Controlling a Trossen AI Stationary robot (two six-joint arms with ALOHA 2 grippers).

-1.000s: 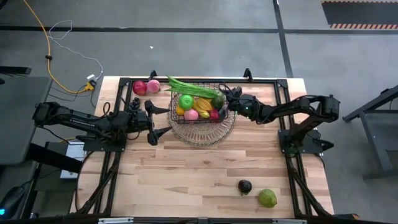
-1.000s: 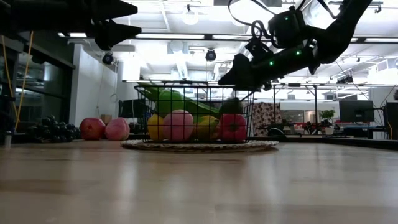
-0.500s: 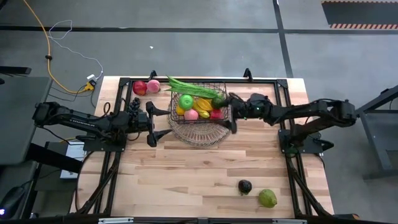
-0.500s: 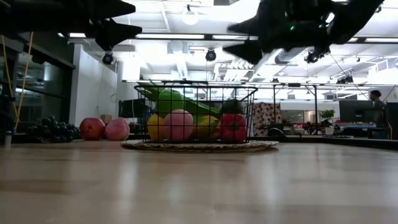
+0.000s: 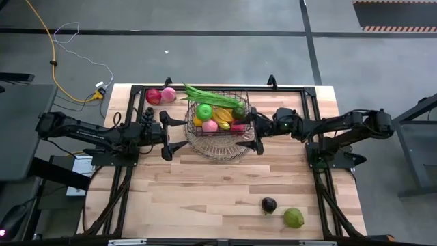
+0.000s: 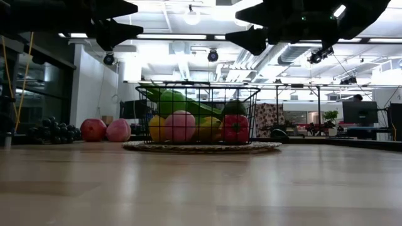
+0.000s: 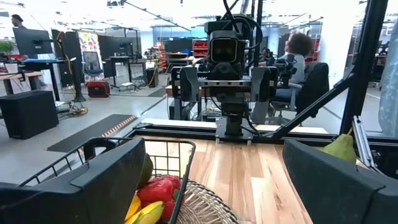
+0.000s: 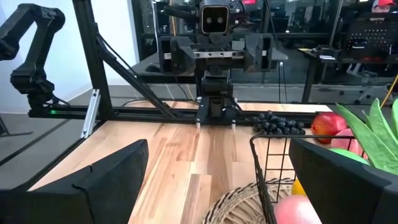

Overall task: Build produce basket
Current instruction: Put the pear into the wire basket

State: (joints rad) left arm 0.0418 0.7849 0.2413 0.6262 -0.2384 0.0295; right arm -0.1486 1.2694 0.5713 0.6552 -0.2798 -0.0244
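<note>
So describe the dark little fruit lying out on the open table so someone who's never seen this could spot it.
Start at the wire basket full of produce at the far middle of the wooden table, then look to the near edge on the right arm's side. Two loose pieces lie there close together: the dark fruit is the smaller, almost black one, nearer the table's middle than the larger green fruit beside it.

The near half of the pale wooden counter [image 5: 205, 198] lies open; the dark wire-mesh basket [image 5: 220, 113] stands mid-far, flanked by both open claws, left claw [image 5: 176, 135], right claw [image 5: 254, 131].
</note>
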